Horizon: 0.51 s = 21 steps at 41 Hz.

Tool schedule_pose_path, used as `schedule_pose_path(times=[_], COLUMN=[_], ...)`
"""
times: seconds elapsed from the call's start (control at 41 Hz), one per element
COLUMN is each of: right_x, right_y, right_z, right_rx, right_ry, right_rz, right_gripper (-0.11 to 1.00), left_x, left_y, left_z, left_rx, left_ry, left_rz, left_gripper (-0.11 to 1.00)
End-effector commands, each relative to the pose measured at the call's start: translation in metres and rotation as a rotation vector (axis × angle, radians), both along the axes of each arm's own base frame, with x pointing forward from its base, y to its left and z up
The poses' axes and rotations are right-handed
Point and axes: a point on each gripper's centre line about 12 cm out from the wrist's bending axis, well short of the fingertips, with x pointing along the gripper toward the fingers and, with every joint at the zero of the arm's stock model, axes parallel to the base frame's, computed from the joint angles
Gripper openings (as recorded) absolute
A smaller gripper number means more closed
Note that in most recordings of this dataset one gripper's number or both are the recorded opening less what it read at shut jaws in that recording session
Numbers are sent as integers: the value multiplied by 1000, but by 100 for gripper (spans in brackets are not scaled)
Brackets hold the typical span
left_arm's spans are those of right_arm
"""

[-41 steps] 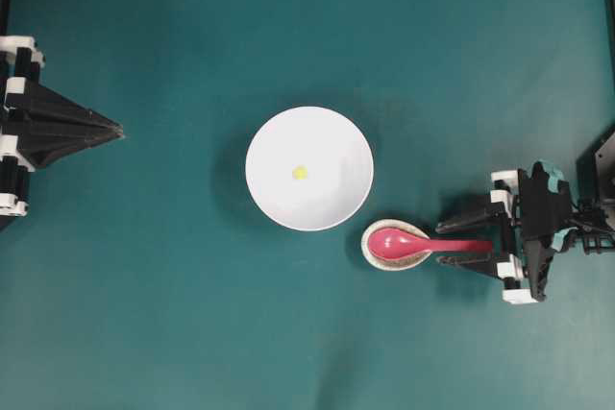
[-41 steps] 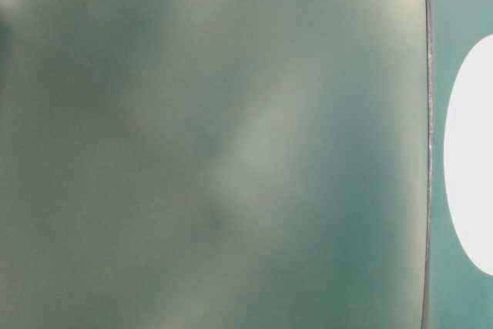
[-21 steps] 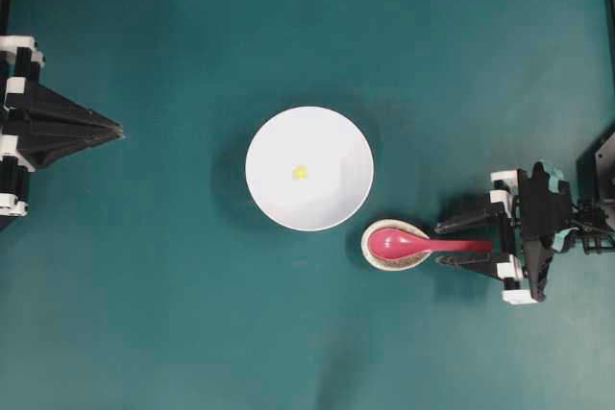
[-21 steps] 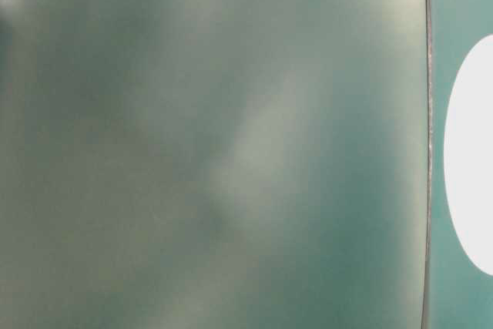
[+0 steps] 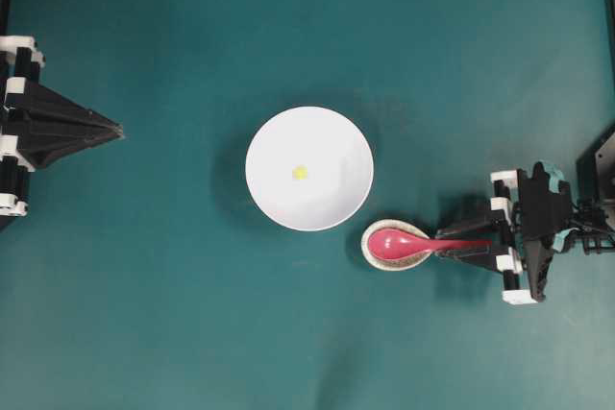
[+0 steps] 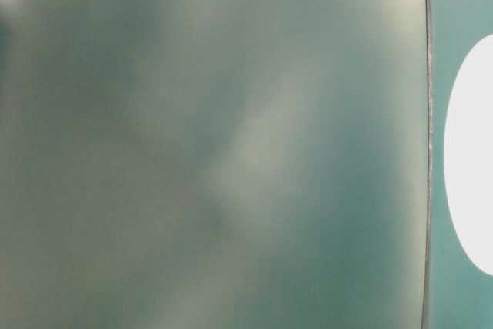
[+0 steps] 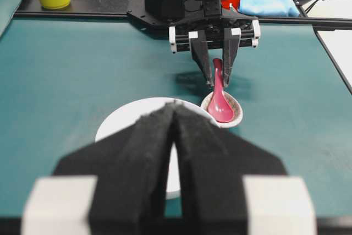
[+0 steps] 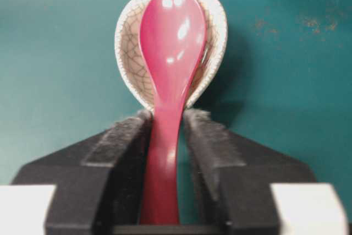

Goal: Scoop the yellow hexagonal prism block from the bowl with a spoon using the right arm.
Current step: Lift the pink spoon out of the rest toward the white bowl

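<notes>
Two padded fingers (image 8: 124, 152) of my right gripper (image 8: 165, 147) stood on either side of the spoon (image 8: 168, 59) handle, one touching, the other a sliver apart. That glossy handle looked hard, light and slippery, so mid-handle seemed wisest. Its scoop lay in the spoon rest (image 8: 212, 53); the yellow block (image 5: 300, 172) sat in the bowl (image 5: 279, 199) nearby. My left gripper (image 7: 175, 136) was shut.

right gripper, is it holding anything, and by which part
The right gripper has its fingers on either side of the spoon's handle, the left pad touching, a thin gap by the right; a firm grip cannot be told. The scoop lies in the spoon rest.
</notes>
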Motion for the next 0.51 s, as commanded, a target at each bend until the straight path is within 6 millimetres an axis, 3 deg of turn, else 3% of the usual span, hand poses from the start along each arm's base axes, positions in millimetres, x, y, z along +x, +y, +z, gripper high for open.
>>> schedule_pose_path(times=[0.0, 0.097, 0.244, 0.487], right_x=[3, 4, 6, 5], right_y=[3, 3, 3, 1], right_z=[6, 8, 19, 57], right_rx=[4, 1, 2, -38], right_ry=[-37, -51, -89, -180], right_rz=[6, 9, 14, 43], right_gripper=[32, 25, 25, 25], left_x=[3, 3, 3, 3], left_y=[0, 0, 0, 0], left_z=[10, 10, 10, 10], left_rx=[1, 2, 2, 1], left_ry=[-25, -25, -23, -23], left_rz=[0, 1, 1, 0], left_gripper=[2, 2, 2, 2])
